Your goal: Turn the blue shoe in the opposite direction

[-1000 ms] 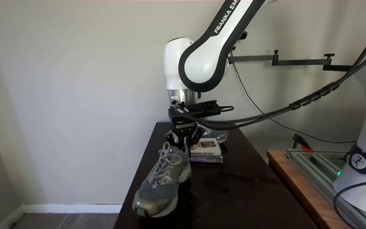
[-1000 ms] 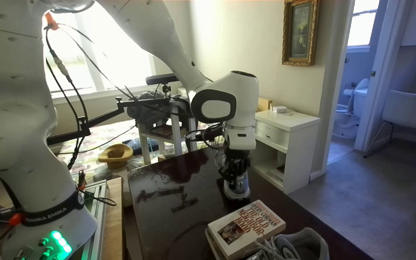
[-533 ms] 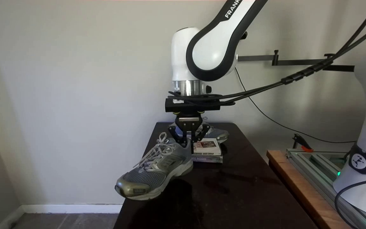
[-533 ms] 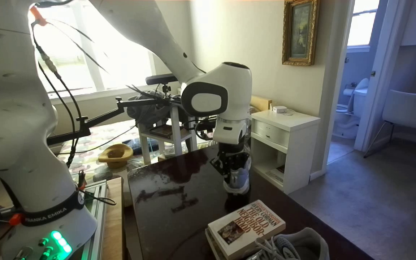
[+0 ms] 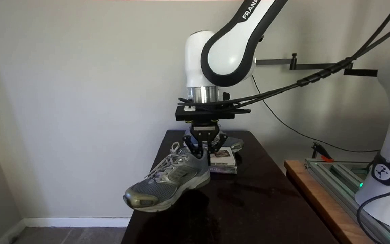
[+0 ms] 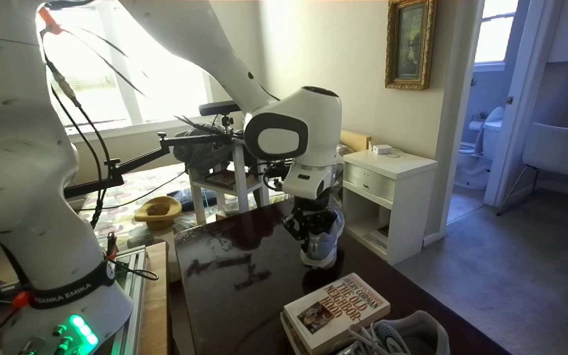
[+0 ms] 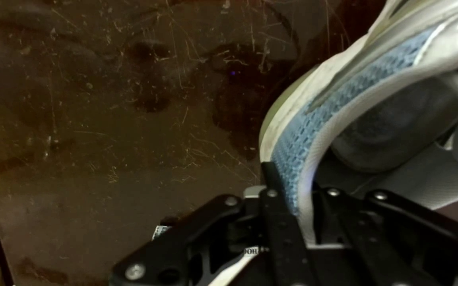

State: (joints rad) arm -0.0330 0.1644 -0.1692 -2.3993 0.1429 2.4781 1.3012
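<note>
The blue shoe (image 5: 178, 179) is a grey-blue mesh running shoe with silver side panels. It also shows in the other views (image 6: 324, 246) (image 7: 292, 147). My gripper (image 5: 204, 156) is shut on the rim of its heel, one finger outside and one inside the collar, as the wrist view (image 7: 292, 176) shows. The shoe hangs a little above the dark table, with a shadow under it. In an exterior view its toe points left and toward the camera, past the table's edge. A similar second shoe (image 6: 407, 335) stands by the books, partly hidden behind my gripper in an exterior view (image 5: 237, 144).
A small stack of books (image 6: 336, 313) lies on the dark table (image 5: 266, 203), close to the held shoe's heel. A white nightstand (image 6: 392, 167) stands past the table's edge. The robot's wooden base bench (image 5: 310, 176) runs along the table's opposite long side.
My gripper has risen and turned with the blue shoe in it. The toe has swung left in an exterior view. Over the last half second the shoe has shifted only slightly right there.
</note>
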